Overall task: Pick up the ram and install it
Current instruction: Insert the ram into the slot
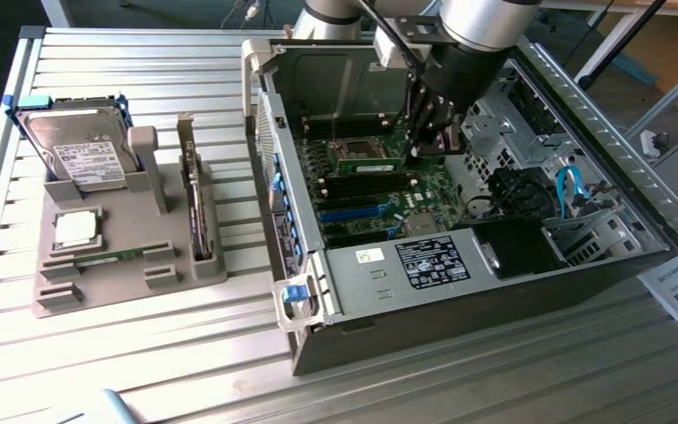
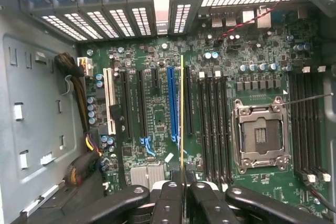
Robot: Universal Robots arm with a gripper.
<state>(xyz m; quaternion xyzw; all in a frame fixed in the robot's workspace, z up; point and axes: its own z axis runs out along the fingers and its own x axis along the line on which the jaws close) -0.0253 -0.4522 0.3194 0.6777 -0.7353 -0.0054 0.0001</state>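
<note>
My gripper [image 1: 433,143] hangs inside the open computer case [image 1: 351,309], just above the motherboard [image 1: 369,199]. It is shut on the ram [image 2: 181,108], which the wrist view shows edge-on as a thin gold line running out from between the black fingers [image 2: 167,200]. The stick's edge lies over the board between the blue expansion slot [image 2: 171,103] and a black slot [image 2: 188,100]. A bank of black memory slots [image 2: 212,124] lies beside it, towards the empty processor socket [image 2: 261,135]. More memory slots [image 2: 307,124] lie past the socket.
On the exterior view's left a grey parts holder [image 1: 116,265] carries a silver hard drive [image 1: 80,150] and a square processor chip [image 1: 77,228]. Blue cables [image 1: 568,190] and drive bays fill the case's right side. A cable bundle [image 2: 84,103] runs along the board's edge.
</note>
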